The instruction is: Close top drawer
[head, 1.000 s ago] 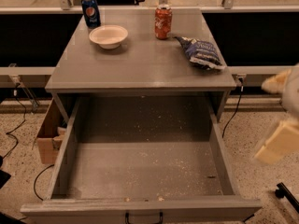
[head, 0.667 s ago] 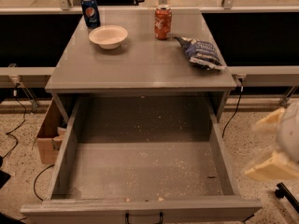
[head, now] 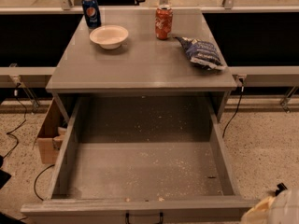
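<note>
The top drawer [head: 140, 204] is pulled far out toward me from the grey cabinet. It is wide and deep, and its floor is speckled with pale crumbs. Its flat front runs along the bottom edge of the camera view, with the small black bar handle [head: 142, 217] just showing. My gripper [head: 274, 209] is a pale shape at the bottom right corner, just right of the drawer front's right end and mostly cut off by the frame edge. The lower drawers are out of view.
On the cabinet top [head: 140, 66] stand a blue can [head: 91, 11], a white bowl [head: 109, 35], an orange can [head: 163, 21] and a chip bag [head: 202, 52]. A cardboard box [head: 49, 136] sits on the floor left of the drawer. Cables lie on the floor at left.
My gripper has dropped from beside the drawer's right wall down to the bottom right corner, now mostly out of frame. The drawer has not moved.
</note>
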`<state>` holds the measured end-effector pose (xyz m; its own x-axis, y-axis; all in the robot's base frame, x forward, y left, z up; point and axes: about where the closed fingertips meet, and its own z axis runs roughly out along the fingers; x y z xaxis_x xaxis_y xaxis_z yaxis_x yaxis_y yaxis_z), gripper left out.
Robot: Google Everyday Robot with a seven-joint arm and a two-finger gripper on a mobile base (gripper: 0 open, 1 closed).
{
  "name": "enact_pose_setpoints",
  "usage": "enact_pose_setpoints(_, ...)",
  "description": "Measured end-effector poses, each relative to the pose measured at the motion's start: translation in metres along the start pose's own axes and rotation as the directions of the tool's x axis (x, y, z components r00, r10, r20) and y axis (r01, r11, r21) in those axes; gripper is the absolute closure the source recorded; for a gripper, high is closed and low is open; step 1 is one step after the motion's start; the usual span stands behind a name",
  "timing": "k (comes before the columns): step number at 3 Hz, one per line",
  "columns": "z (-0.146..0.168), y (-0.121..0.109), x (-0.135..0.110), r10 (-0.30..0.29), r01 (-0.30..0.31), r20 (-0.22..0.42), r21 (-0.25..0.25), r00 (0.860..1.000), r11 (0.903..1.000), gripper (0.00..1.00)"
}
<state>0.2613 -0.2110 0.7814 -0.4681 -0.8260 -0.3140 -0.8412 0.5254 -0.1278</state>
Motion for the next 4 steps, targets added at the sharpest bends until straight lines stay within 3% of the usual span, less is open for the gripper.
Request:
enact_pose_setpoints(1,0.058,0.039,0.046,0.048,-0.048,-0.008,-0.111,0.999,0.9927,1.0)
enact_pose_setpoints(2,0.104,0.05,0.067,0.054,-0.047,0.032,-0.194,0.998,0.9799,1.0)
enact_pose_setpoints(3,0.146,0.036,0.065,0.015,0.006,0.081,-0.252,0.997,0.9677,1.0)
enact_pose_setpoints(4,0.184,0.007,0.05,-0.025,0.061,0.131,-0.276,0.991,0.9592,1.0)
